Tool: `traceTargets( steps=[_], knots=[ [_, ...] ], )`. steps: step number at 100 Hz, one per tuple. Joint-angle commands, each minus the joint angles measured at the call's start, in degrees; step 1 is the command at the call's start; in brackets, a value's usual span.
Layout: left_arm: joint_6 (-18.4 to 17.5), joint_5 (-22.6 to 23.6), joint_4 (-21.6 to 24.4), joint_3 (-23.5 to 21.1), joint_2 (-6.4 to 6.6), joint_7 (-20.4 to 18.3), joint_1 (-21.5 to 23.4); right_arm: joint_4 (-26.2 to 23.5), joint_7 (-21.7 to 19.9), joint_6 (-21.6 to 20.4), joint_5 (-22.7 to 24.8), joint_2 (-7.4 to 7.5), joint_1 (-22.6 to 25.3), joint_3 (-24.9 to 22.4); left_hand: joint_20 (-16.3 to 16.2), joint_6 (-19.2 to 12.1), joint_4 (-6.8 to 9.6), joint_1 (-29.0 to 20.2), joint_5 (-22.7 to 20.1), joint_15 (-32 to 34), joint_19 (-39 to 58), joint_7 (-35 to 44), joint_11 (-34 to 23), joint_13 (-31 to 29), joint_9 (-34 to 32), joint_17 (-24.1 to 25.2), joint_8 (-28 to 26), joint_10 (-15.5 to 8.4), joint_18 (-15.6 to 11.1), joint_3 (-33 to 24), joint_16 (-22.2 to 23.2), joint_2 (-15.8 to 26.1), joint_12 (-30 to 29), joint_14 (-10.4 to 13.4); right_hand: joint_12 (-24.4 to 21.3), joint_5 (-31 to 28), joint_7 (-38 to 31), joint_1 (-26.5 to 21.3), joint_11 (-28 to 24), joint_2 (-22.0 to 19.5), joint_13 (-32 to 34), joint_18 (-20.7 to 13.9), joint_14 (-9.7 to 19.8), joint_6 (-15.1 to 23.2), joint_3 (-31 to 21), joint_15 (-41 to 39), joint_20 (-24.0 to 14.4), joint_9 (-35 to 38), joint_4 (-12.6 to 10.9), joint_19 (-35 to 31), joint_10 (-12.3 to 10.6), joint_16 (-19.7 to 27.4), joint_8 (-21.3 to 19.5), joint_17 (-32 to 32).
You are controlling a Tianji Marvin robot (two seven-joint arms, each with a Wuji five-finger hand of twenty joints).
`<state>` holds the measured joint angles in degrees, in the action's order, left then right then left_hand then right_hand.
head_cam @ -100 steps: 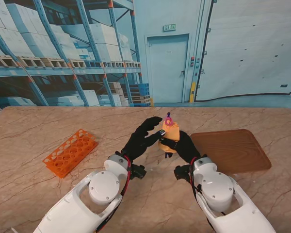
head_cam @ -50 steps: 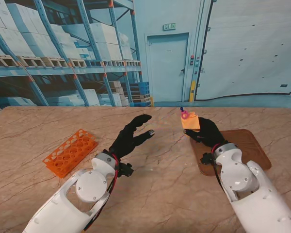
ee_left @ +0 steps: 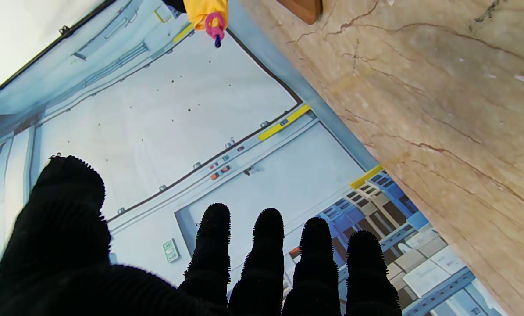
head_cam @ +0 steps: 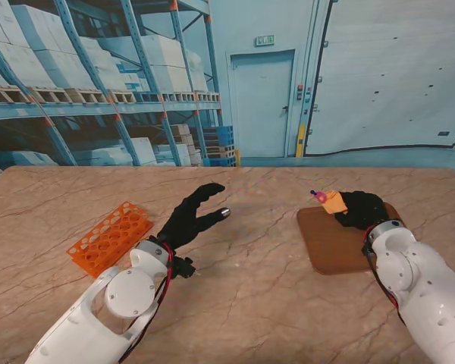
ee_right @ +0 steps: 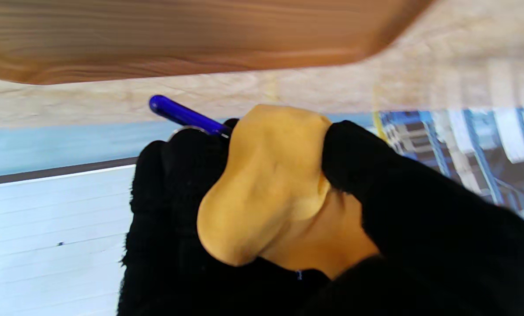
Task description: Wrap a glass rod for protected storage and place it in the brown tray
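My right hand (head_cam: 360, 209) is shut on the wrapped rod (head_cam: 330, 201), an orange-yellow bundle with a pink tie and a blue tip sticking out toward my left. It hangs over the far left corner of the brown tray (head_cam: 334, 246). In the right wrist view the orange wrap (ee_right: 266, 175) fills my black fingers and the blue rod end (ee_right: 183, 115) pokes out, with the tray (ee_right: 178, 35) close by. My left hand (head_cam: 188, 218) is open at mid-table, fingers spread, holding nothing. The left wrist view shows its fingers (ee_left: 266, 263) and the bundle (ee_left: 207, 13) far off.
An orange test-tube rack (head_cam: 110, 236) lies on the marble table (head_cam: 243, 296) on my left, near my left forearm. The brown tray sits on the right, partly hidden by my right arm.
My right hand has carried the wrapped rod from the table's middle rightward and down over the tray. My left hand stayed open and drew back to the left.
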<state>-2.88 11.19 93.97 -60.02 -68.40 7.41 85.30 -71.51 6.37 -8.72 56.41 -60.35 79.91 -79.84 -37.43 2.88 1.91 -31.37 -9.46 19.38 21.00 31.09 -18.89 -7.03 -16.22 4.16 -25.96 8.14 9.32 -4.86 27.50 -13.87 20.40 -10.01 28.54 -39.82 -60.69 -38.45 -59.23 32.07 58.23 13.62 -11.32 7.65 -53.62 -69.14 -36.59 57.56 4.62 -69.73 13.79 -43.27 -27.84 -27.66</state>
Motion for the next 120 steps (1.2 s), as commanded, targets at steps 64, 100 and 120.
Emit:
traceTargets(
  steps=[64, 100, 120],
  knots=[
    [0.78, -1.65, 2.22, -3.29, -0.55, 3.45, 3.58, 11.59, 0.67, 6.94, 8.23, 2.98, -3.3, 8.03, 2.47, -0.35, -2.0, -2.27, -0.48, 0.44, 4.84, -2.43, 1.85, -1.32, 1.16, -0.74, 0.83, 0.77, 0.29, 2.05, -0.14, 2.96, -0.85, -0.69, -4.62, 8.74, 5.43, 4.14, 7.56, 6.33, -12.01, 0.49, 3.35, 1.27, -6.56, 17.09, 3.6, -11.5, 1.89, 7.32, -1.65, 5.38, 2.03, 8.22],
    [0.59, -1.19, 2.56, -3.6, -0.69, 4.44, 3.93, 8.44, -0.21, 5.68, 11.67, 3.45, -1.03, 4.59, 3.6, -0.51, -1.97, -2.41, -0.12, 0.6, 6.3, -2.25, 1.68, -1.12, 1.38, -0.49, 0.54, 0.7, 0.48, 2.68, -0.03, 2.86, -0.76, -0.65, -6.04, 23.02, 15.75, 11.68, 14.28, 14.36, -26.23, -0.32, 5.25, -3.5, -1.3, 28.74, 3.12, -31.07, 0.6, 17.08, -3.79, 10.1, -3.67, 16.78],
    [-0.93, 0.64, 2.33, -4.21, -0.3, 4.12, 4.14, 4.97, 2.01, 1.06, 13.24, 3.38, 1.14, 0.39, 4.26, -0.75, -1.91, -1.96, 0.27, 0.16, 6.46, -2.72, 2.15, -1.03, 1.7, -0.21, 0.69, 0.8, 1.23, 3.15, -0.27, 1.43, -0.96, -0.69, -7.11, 27.78, 16.93, 15.94, 15.88, 16.51, -30.88, -0.8, 5.99, -4.87, -3.49, 32.76, 2.38, -40.09, 2.4, 20.89, -3.53, 11.91, -2.95, 18.81]
  ],
)
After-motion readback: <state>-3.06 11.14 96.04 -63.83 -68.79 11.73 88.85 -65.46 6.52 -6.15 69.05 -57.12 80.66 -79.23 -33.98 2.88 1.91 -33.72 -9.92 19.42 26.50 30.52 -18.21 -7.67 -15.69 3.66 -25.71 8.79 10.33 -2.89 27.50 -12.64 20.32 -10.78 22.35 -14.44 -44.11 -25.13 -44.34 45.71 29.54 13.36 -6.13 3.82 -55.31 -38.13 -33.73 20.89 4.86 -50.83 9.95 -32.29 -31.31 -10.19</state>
